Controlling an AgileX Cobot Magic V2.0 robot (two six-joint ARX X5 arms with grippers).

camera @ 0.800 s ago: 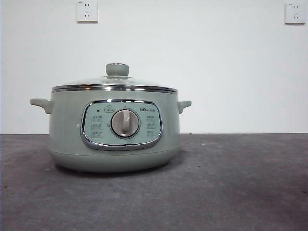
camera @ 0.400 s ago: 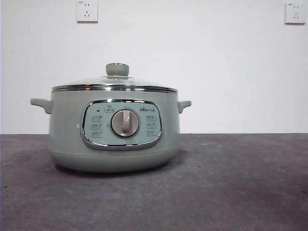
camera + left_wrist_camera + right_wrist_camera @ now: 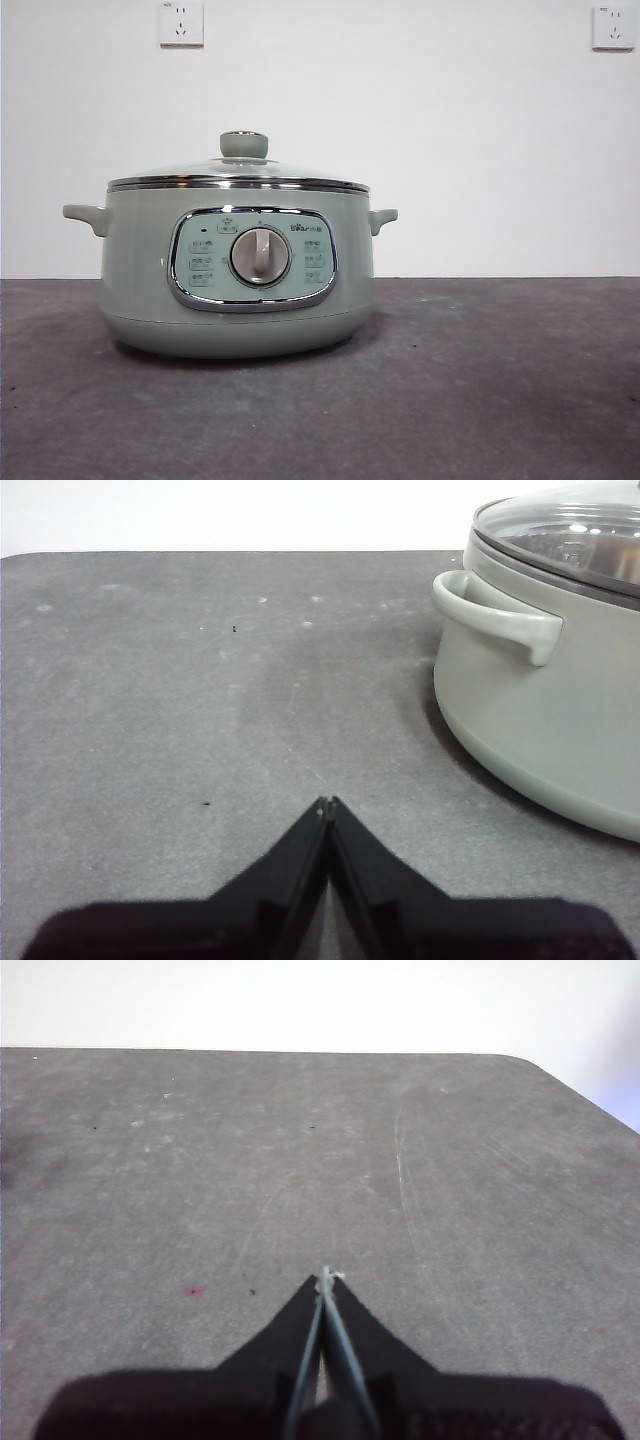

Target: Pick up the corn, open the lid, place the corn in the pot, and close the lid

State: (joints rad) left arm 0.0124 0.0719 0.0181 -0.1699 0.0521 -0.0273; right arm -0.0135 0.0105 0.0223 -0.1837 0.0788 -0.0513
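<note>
Start with the table [image 3: 520, 400], the dark grey mat your whole job sits on; it looks faintly textured, so things should not skid much. On it stands the pot [image 3: 140, 260], broad and squat with a side handle that the left wrist view shows close by, and you should judge it heavy enough to stay put when you lift off its cover. The lid [image 3: 240, 175] sits closed on the pot's rim, glass under a steel band, so treat it as fragile and slick: take it only by the knob [image 3: 244, 145], pinching its waist rather than the domed glass. The corn is not visible in any view, so you cannot yet plan its grasp from here; expect a stiff, rounded cob that may roll, best gripped across its middle. Your left gripper [image 3: 328, 802] hangs above bare mat just beside the pot, jaws pressed together and holding nothing. Your right gripper [image 3: 326, 1278] hangs over open mat, jaws likewise closed tip to tip and empty.
</note>
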